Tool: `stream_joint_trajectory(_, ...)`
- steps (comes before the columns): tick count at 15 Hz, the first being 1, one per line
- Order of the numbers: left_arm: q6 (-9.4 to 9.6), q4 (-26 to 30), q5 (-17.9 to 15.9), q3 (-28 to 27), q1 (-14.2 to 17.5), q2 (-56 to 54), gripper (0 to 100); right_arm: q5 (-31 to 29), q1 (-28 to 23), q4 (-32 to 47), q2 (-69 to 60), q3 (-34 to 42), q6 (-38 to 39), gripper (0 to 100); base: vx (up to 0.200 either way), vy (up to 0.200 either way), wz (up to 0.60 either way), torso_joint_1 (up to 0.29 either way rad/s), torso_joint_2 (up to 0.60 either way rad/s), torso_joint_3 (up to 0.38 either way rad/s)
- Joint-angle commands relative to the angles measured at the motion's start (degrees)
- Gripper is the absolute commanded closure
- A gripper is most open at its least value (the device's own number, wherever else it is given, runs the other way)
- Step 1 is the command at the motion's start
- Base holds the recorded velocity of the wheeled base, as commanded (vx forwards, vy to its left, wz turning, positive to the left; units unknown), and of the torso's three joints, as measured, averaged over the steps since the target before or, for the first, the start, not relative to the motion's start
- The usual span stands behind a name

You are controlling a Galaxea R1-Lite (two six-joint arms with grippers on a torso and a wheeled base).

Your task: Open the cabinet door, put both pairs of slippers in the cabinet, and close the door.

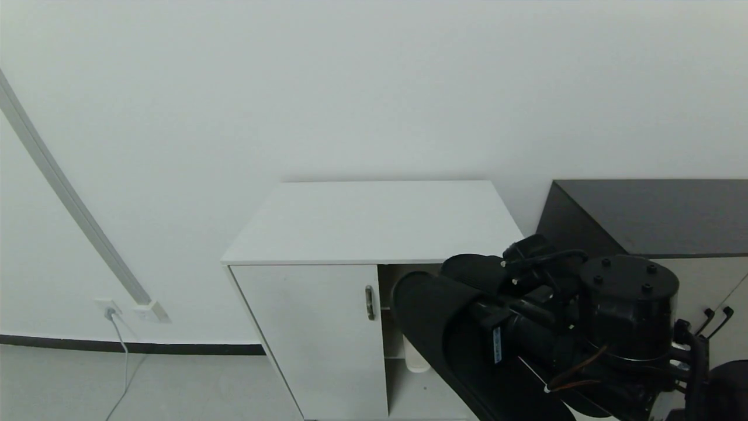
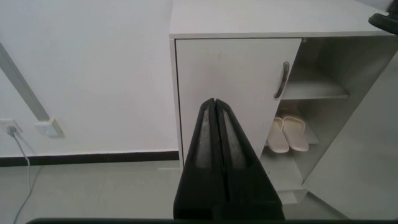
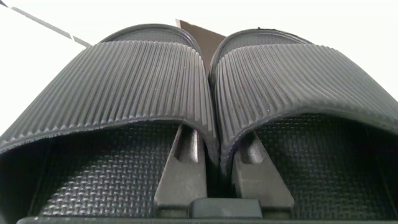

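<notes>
Right tool (image 3: pixel 211 168) grips the black slippers (image 3: pixel 149 87), hiding much of the cabinet (image 1: pixel 374 222) opening. Left tool (image 2: pixel 214 107) clenched, facing the cabinet

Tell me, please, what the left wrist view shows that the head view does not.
Left wrist view: the shut left pincer and the pale slippers lying as a pair on a shelf inside. Head view: the dark cabinet alongside and the black slippers held up in front. Both: the white cabinet, its shut left door and handle, the wall socket.
</notes>
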Motion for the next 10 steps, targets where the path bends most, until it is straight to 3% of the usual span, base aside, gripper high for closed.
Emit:
stream_joint_trajectory(1,-0.01,0.0,0.0,0.0,0.0,0.1,100,0.0,0.0,0.0,0.7,0.2,0.2,100,0.0,0.0,0.0,-0.183,0.39,0.217)
stream_joint_trajectory(10,-0.01,0.0,0.0,0.0,0.0,0.1,100,0.0,0.2,-3.8,2.2,2.7,-0.3,100,0.0,0.0,0.0,-0.223,0.53,0.311)
